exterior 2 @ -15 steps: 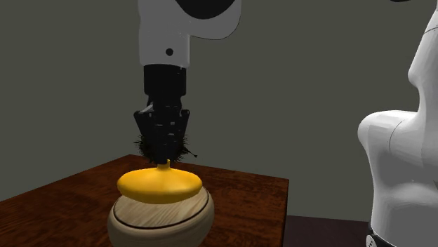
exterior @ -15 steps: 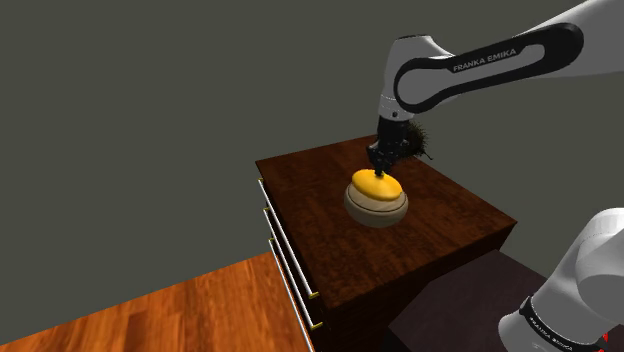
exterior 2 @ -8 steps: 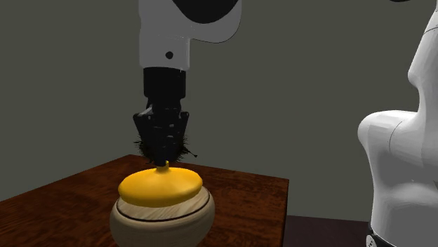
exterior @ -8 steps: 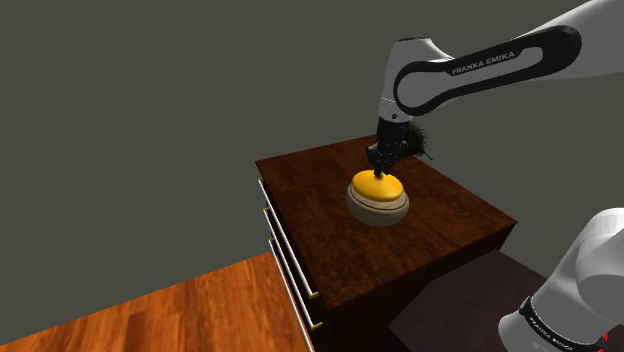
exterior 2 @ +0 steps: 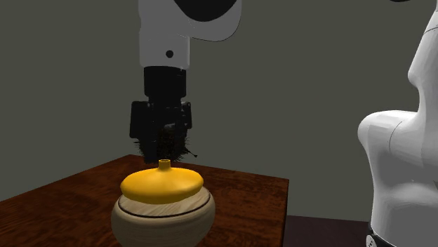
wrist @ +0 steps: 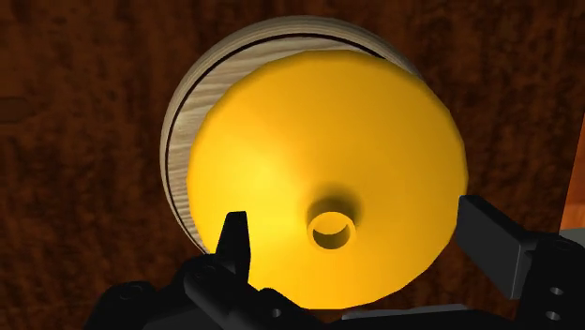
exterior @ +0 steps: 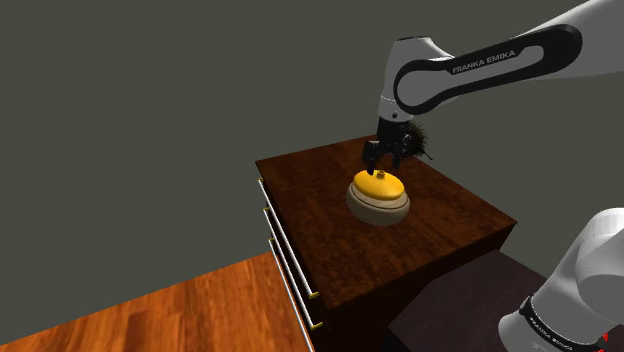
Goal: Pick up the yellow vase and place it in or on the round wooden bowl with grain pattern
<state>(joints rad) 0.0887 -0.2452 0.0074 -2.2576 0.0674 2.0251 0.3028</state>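
Observation:
The yellow vase point(exterior: 378, 184) is flat and wide with a short narrow neck. It rests on top of the round pale wooden bowl point(exterior: 380, 207) on the dark wooden dresser point(exterior: 450, 215). My gripper point(exterior: 385, 160) hangs just above the vase's neck, open. In the wrist view the fingers point(wrist: 234, 246) stand wide apart on either side of the neck of the vase point(wrist: 281, 141), touching nothing, and the bowl's point(wrist: 187, 122) grained rim shows around it. The second exterior view shows the gripper point(exterior 2: 163, 149) a little above the vase point(exterior 2: 163, 185) and bowl point(exterior 2: 163, 219).
A dark spiky object point(exterior: 424, 140) stands on the dresser right behind the gripper, also visible as bristles point(exterior 2: 187, 150). The dresser front has drawers with long pale handles point(exterior: 290, 262). Wooden floor point(exterior: 180, 310) lies below. A lower dark stand point(exterior: 450, 310) adjoins the dresser.
The fingers were shut on the vase's neck and have now opened, letting it go. The vase stays settled on the bowl. The hand sits at about the same height.

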